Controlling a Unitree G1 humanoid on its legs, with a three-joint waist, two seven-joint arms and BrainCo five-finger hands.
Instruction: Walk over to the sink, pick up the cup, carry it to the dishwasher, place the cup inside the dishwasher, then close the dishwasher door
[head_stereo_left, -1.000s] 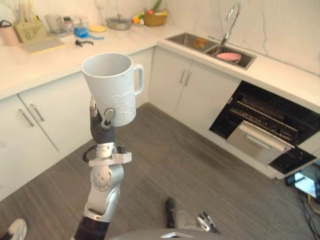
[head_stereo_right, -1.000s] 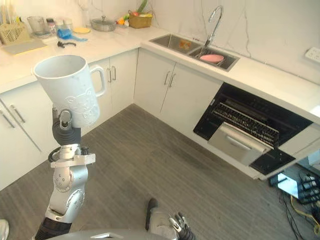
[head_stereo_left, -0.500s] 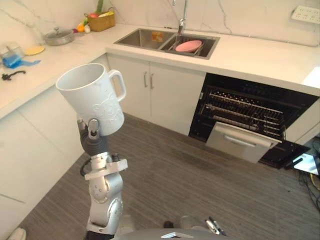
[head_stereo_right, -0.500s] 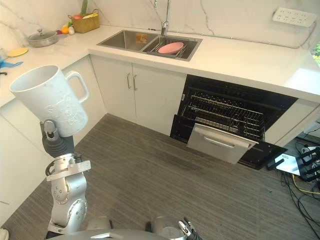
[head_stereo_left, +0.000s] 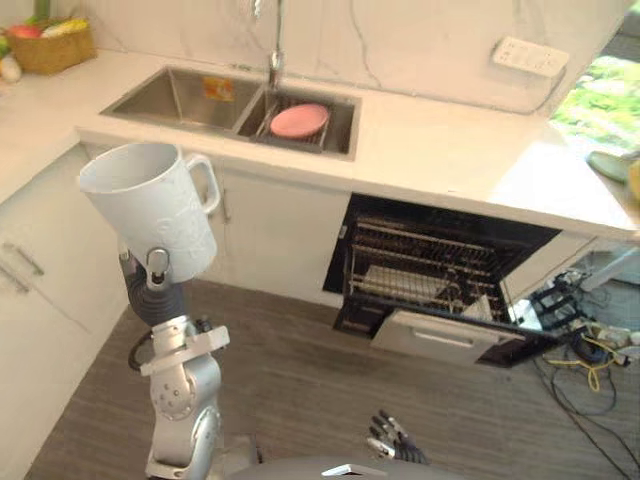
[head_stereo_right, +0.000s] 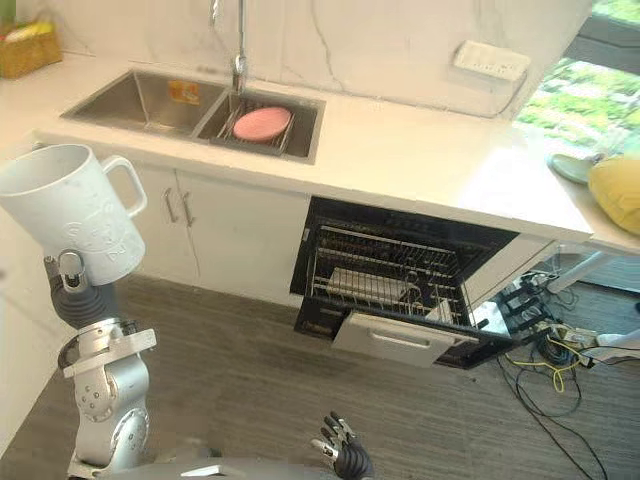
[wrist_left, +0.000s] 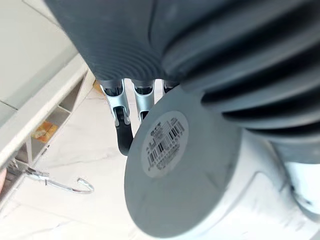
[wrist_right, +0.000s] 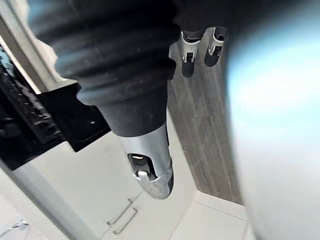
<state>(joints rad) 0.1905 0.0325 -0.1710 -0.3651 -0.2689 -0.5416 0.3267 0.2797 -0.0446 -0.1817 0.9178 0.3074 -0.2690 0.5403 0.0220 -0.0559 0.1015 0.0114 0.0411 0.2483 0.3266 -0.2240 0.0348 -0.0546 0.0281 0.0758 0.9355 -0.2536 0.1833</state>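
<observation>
Two steps look left: loading and shutting. The cup (head_stereo_left: 150, 205) sits high and tilted, mouth up, with the left hand (head_stereo_left: 156, 268) under it, fingers and thumb curled against its base. Next it must be carried to the dishwasher (head_stereo_left: 440, 270), whose door (head_stereo_left: 445, 338) hangs part-open under the rack (head_stereo_left: 425, 262) and may crowd the reach. The right hand (head_stereo_left: 393, 440) hangs low, fingers loosely spread. Loose cables (head_stereo_left: 585, 350) lie beside the door, and a pink plate (head_stereo_left: 299, 120) sits in the sink (head_stereo_left: 180, 92).

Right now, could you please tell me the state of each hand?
Left hand: closed around the cup.
Right hand: open, holding nothing.
</observation>
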